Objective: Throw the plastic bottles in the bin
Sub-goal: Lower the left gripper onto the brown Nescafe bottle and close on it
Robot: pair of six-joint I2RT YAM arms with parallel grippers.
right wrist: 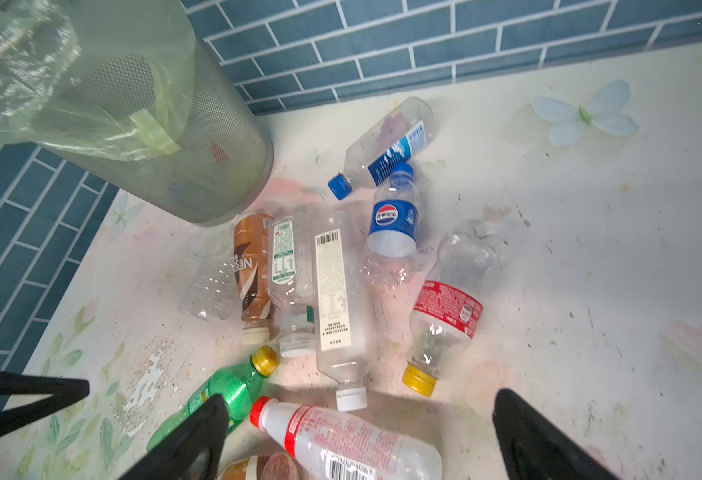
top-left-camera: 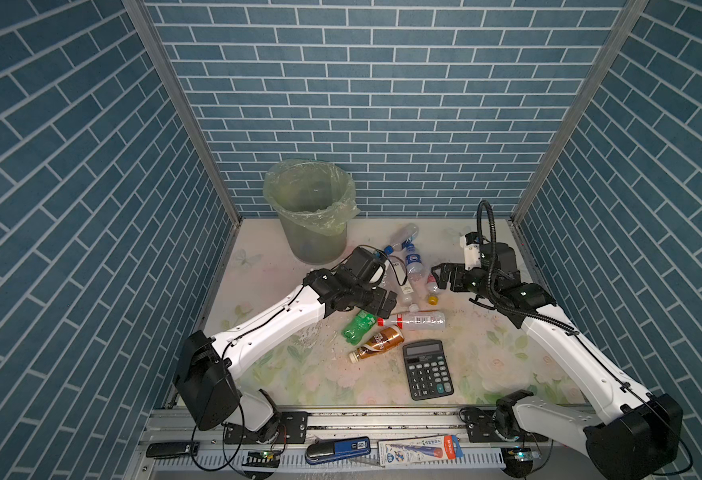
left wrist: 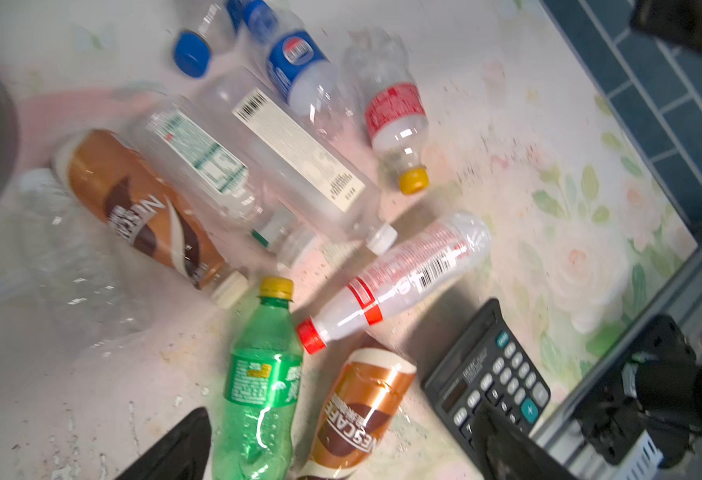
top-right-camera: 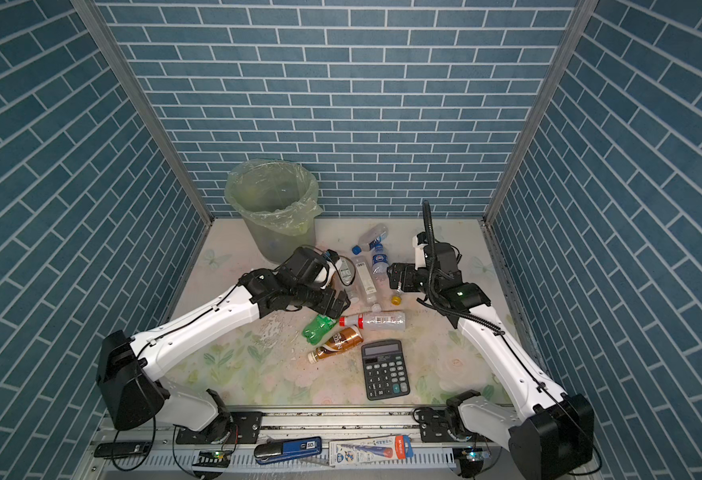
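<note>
The bin (top-left-camera: 311, 208) (top-right-camera: 274, 199) (right wrist: 133, 124), lined with a pale green bag, stands at the back left of the table. Several plastic bottles lie scattered in front of it: a green one (top-left-camera: 357, 326) (left wrist: 262, 386), a brown one (top-left-camera: 382, 341) (left wrist: 361, 407), a clear red-capped one (top-left-camera: 415, 321) (right wrist: 341, 444) and a blue-labelled one (top-left-camera: 413, 259) (right wrist: 395, 220). My left gripper (top-left-camera: 386, 301) (left wrist: 341, 436) hovers open above the green and brown bottles, holding nothing. My right gripper (top-left-camera: 438, 276) (right wrist: 359, 399) hangs open and empty over the right side of the pile.
A black calculator (top-left-camera: 427, 369) (left wrist: 490, 374) lies just in front of the bottles. A blue stapler (top-left-camera: 338, 449) and a tube pack (top-left-camera: 419, 448) rest on the front rail. Blue brick walls close the table on three sides.
</note>
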